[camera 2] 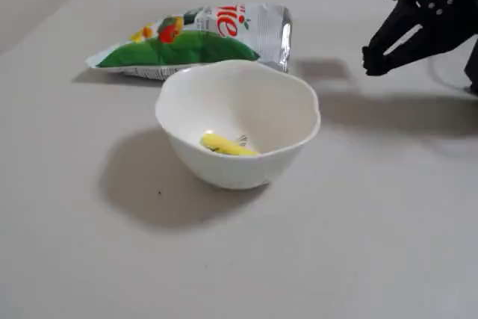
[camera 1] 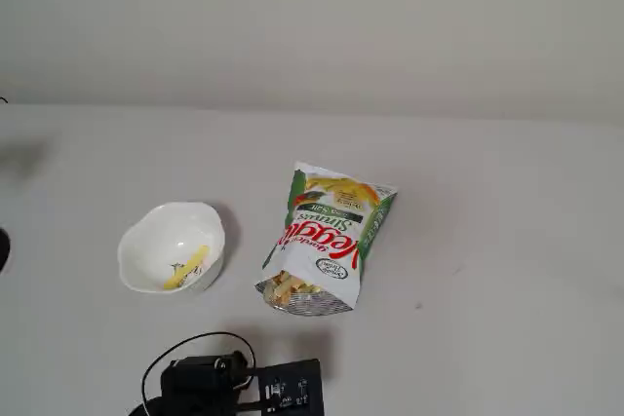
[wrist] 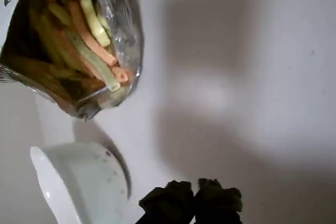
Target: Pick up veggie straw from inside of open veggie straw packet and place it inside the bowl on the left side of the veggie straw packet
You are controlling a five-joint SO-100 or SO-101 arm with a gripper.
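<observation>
A yellow veggie straw (camera 1: pixel 190 266) (camera 2: pixel 228 146) lies on the bottom of the white wavy-rimmed bowl (camera 1: pixel 136 241) (camera 2: pixel 246 102). The veggie straw packet (camera 1: pixel 327 236) (camera 2: pixel 194 39) lies flat beside the bowl, and its open silvery mouth shows several pale, orange and green straws (wrist: pixel 89 40) (camera 1: pixel 289 289). My black gripper (camera 2: pixel 370 61) (wrist: pixel 194 196) hovers above the table near the packet's mouth and apart from the bowl (wrist: pixel 79 182). Its fingertips are together, with nothing between them.
The black arm body and its cable (camera 1: pixel 234 387) sit at the bottom edge of a fixed view, below the bowl and packet. A plain pale table (camera 1: pixel 487 270) stretches around everything, with a wall behind it.
</observation>
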